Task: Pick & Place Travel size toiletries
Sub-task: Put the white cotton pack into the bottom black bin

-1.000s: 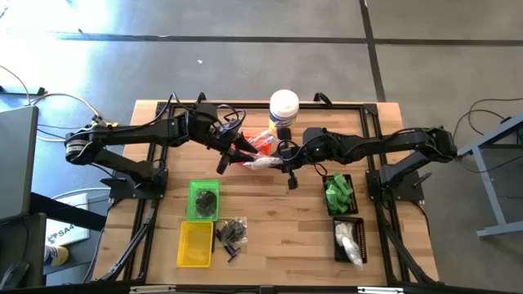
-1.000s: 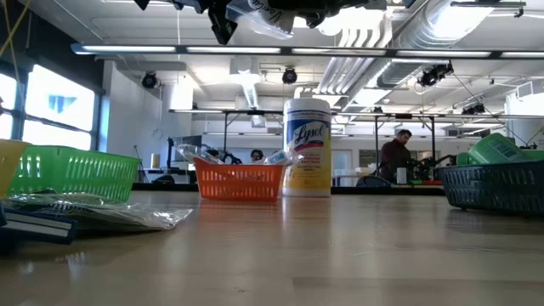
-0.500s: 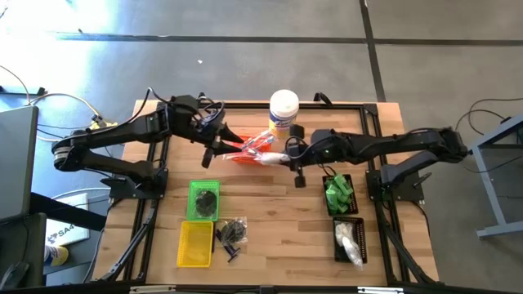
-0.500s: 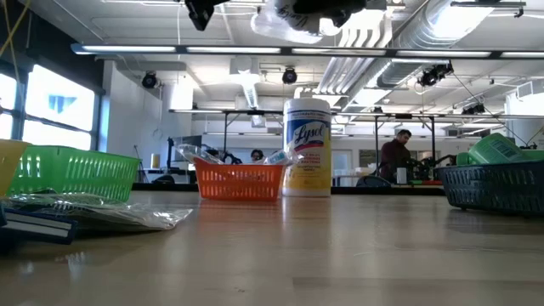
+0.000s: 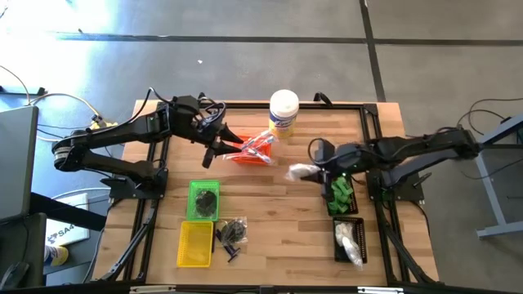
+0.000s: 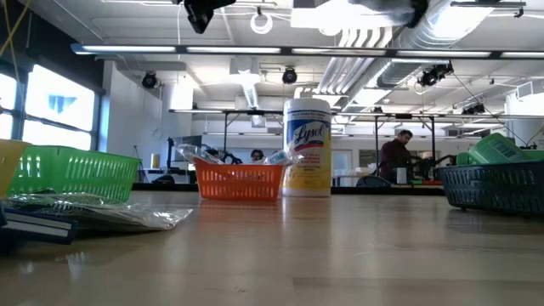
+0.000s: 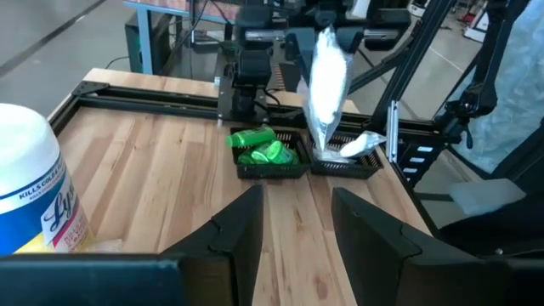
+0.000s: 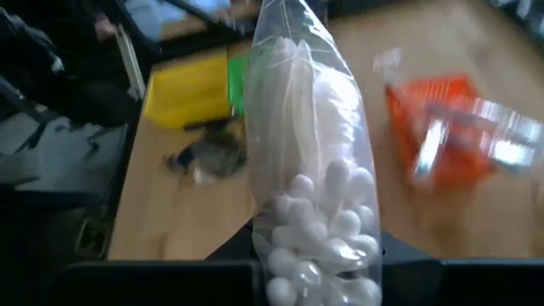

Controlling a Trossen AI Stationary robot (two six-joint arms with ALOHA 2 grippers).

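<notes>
My right gripper is shut on a clear bag of white cotton swabs, in the air just left of the black tray of green bottles. A second black tray nearer me holds more white bags. My left gripper hangs open and empty beside the orange tray, where clear-wrapped sticks lie. Small black pieces sit in the green tray and in a bag on the wood. The left wrist view shows the held bag above both black trays. My right gripper pinches the clear bag between its two fingers by one end. The fingers point down, slanting toward the table's left. The bag hangs below them, lifted clear of table and trays, its white swab heads gathered near the fingers.
A large white canister stands at the far edge behind the orange tray. A yellow tray lies at the near left. Bare wood shows in the table's middle. A dark frame runs round the table. People stand far off in the room.
My right gripper has carried the bag from beside the orange tray toward the table's right and a little nearer, up to the black trays; the bag stays lifted. My left gripper has drawn back from the orange tray toward the table's left and far edge, then kept still.
</notes>
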